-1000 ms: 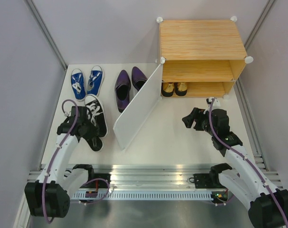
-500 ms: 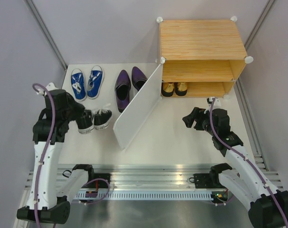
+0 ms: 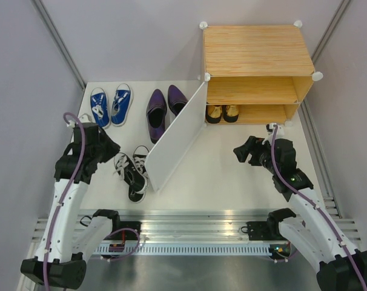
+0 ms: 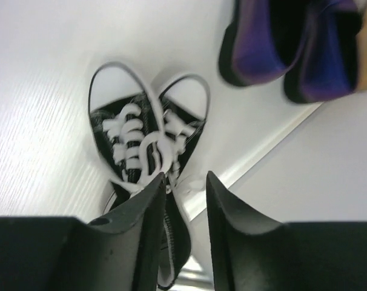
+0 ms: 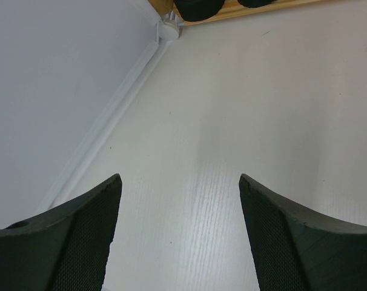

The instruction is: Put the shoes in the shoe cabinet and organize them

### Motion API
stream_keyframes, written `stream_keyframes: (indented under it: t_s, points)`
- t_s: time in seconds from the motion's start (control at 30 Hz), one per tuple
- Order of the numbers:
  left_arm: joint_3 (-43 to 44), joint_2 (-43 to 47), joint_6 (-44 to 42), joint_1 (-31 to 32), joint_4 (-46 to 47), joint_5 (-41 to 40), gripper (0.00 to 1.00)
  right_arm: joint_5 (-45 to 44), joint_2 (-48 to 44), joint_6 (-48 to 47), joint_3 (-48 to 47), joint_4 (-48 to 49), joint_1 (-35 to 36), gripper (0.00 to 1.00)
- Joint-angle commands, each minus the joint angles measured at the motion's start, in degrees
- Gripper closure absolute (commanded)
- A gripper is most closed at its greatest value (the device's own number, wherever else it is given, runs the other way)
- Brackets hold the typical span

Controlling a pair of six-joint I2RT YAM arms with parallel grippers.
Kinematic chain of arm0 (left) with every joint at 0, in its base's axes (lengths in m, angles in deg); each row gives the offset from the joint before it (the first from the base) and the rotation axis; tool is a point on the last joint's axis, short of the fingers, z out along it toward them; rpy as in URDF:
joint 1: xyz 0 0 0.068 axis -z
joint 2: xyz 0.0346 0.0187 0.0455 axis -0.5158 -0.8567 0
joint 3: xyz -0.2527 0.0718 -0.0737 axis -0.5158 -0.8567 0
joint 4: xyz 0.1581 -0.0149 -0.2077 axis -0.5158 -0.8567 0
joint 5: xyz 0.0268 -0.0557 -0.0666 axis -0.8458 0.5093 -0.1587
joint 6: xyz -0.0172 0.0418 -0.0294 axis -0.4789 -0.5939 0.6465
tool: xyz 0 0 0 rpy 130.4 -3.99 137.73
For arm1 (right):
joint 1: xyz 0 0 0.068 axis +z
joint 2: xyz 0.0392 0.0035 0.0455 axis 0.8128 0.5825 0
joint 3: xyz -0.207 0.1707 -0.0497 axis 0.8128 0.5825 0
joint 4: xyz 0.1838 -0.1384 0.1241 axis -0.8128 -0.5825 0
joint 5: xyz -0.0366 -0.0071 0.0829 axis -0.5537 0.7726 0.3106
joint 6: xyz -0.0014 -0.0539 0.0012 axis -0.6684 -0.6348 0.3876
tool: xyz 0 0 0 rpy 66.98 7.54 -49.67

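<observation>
- Your left gripper had its jaws just a crack apart, gripping nothing. The black shoes lay right below and ahead of the tips.
- Your right gripper gaped wide, holding nothing. The gold shoes sat in the shoe cabinet, well ahead.

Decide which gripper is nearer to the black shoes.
Left. The left gripper hangs close by the black shoes; the right gripper is far off beyond the white door, before the cabinet.
</observation>
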Motion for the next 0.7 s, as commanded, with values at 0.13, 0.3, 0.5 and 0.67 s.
stream_keyframes:
  t_s: [0.13,0.3,0.5,0.67]
  points:
    - [-10.40,-0.29,-2.14,0.26,2.22,9.21,0.41,-0.75,1.43,-0.73,-0.94,0.25,0.11,0.17]
    - [-13.31,0.06,-1.69,0.26,4.42,11.95,0.35,-1.10,1.34,-0.73,0.11,1.05,0.11,0.17]
    - [-16.46,-3.10,-1.61,0.35,6.36,13.97,0.34,-0.84,1.51,-0.82,0.55,1.66,0.02,0.17]
    - [-19.02,-4.86,-1.35,0.79,5.57,11.78,0.33,-0.66,1.43,-0.82,1.08,2.36,0.11,0.17]
